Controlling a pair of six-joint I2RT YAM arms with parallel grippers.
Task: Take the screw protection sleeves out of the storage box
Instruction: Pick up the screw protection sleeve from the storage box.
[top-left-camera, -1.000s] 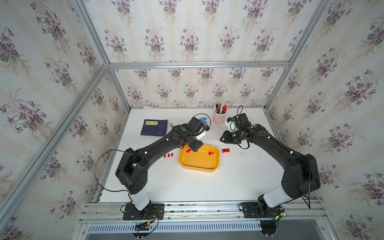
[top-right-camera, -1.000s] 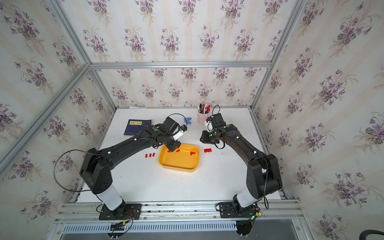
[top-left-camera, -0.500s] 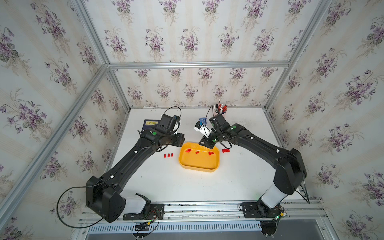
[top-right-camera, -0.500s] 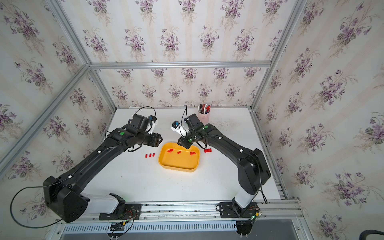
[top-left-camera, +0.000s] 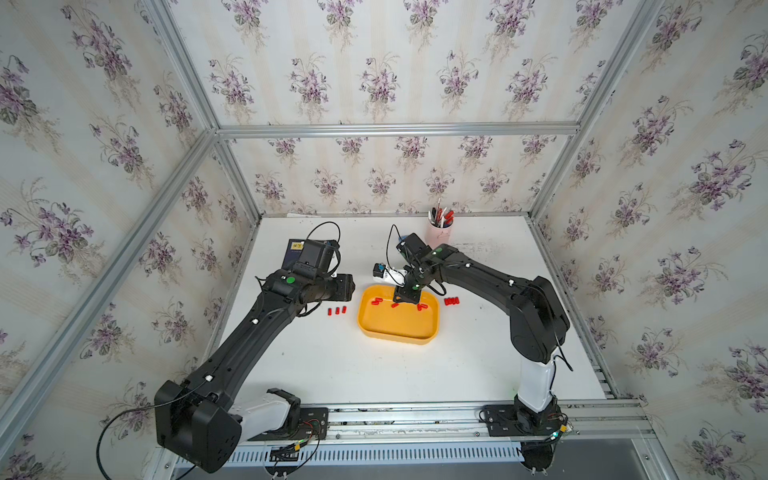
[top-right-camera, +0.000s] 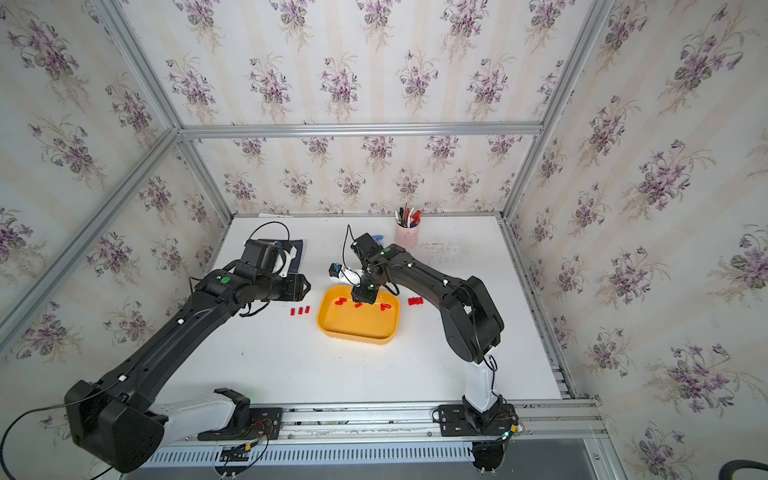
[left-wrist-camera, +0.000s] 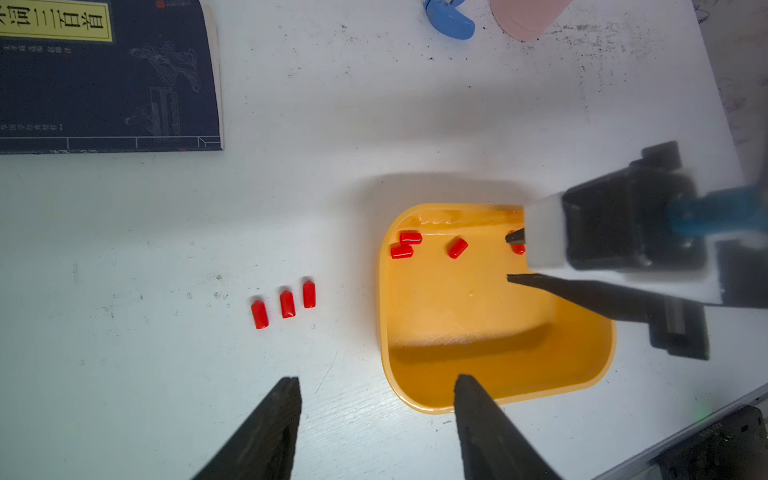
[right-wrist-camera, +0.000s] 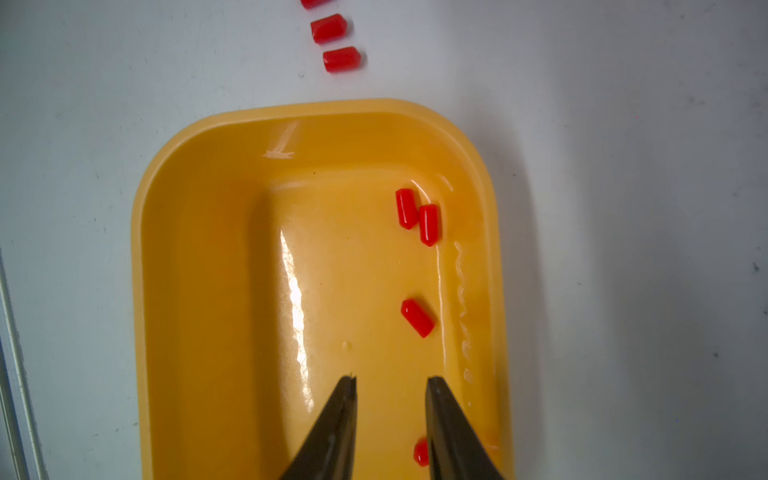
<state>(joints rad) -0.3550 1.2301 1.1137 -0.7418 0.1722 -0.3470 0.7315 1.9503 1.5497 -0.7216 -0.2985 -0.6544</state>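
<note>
Right wrist view: right hand (right-wrist-camera: 390, 379) parted, gripping nothing, over storage box (right-wrist-camera: 199, 249) near screw protection sleeves (right-wrist-camera: 417, 318); left hand (left-wrist-camera: 376, 378) released too.

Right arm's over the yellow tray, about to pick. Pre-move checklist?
1. right gripper open and empty: ok.
2. Target in its gap: not ok; the nearest sleeve lies beside one jaw, half hidden.
3. Tip height above the storage box floor: cannot tell.
4. left gripper open, empty, apart from the right one: ok.
5. Box emptied: not ok; at least four screw protection sleeves inside.
</note>
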